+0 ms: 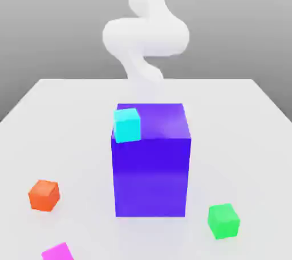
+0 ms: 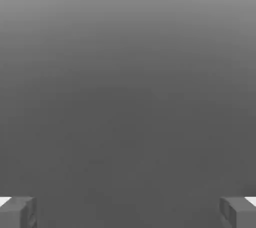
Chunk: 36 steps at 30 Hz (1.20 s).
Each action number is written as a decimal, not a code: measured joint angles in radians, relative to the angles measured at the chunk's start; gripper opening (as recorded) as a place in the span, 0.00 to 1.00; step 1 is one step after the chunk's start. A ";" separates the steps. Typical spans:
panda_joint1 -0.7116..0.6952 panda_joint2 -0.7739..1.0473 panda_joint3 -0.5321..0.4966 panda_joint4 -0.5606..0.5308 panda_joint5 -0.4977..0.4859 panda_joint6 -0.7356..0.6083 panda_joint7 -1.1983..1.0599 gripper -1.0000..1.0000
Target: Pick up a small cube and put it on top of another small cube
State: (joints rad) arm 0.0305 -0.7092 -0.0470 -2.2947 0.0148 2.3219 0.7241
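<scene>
White tabletop (image 1: 74, 116) under a grey backdrop, seen from the exterior view. At centre, a tall blue-violet block (image 1: 151, 173), the largest thing on the table. On its top face, toward the 8 o'clock corner, a small cyan cube (image 1: 126, 125), resting there and reaching the block's front edge. Behind the block, at 12 o'clock, the white robot arm (image 1: 145, 33), folded in a curve above the table's far edge.

Around the block, on the tabletop and well apart from it: a small orange cube (image 1: 44, 195) at 8 o'clock, a small green cube (image 1: 223, 221) at 5 o'clock, and a small magenta cube (image 1: 57, 252) at 7 o'clock, cut off by the picture's lower edge.

In the hand view, gripper (image 2: 128, 212) spread wide open, holding nothing; two grey fingertips (image 2: 18, 213) at opposite sides, with plain grey background between them.
</scene>
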 joint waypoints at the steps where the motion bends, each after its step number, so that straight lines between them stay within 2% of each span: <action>1: 0.013 0.039 -0.020 0.002 0.008 0.009 -0.034 0.50; 11: 0.105 0.402 -0.198 0.024 0.116 0.096 -0.372 0.50; 17: 0.111 0.622 -0.259 0.037 0.205 0.145 -0.591 0.50; 24: 0.058 0.872 -0.264 0.051 0.270 0.208 -0.819 0.50; 31: -0.006 1.102 -0.261 0.062 0.244 0.288 -0.981 0.50; 35: -0.057 1.246 -0.205 0.092 0.293 0.387 -1.037 0.50; 36: -0.067 1.268 -0.194 0.098 0.303 0.404 -1.045 0.00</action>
State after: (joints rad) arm -0.0365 0.5593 -0.2407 -2.1971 0.3177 2.7256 -0.3207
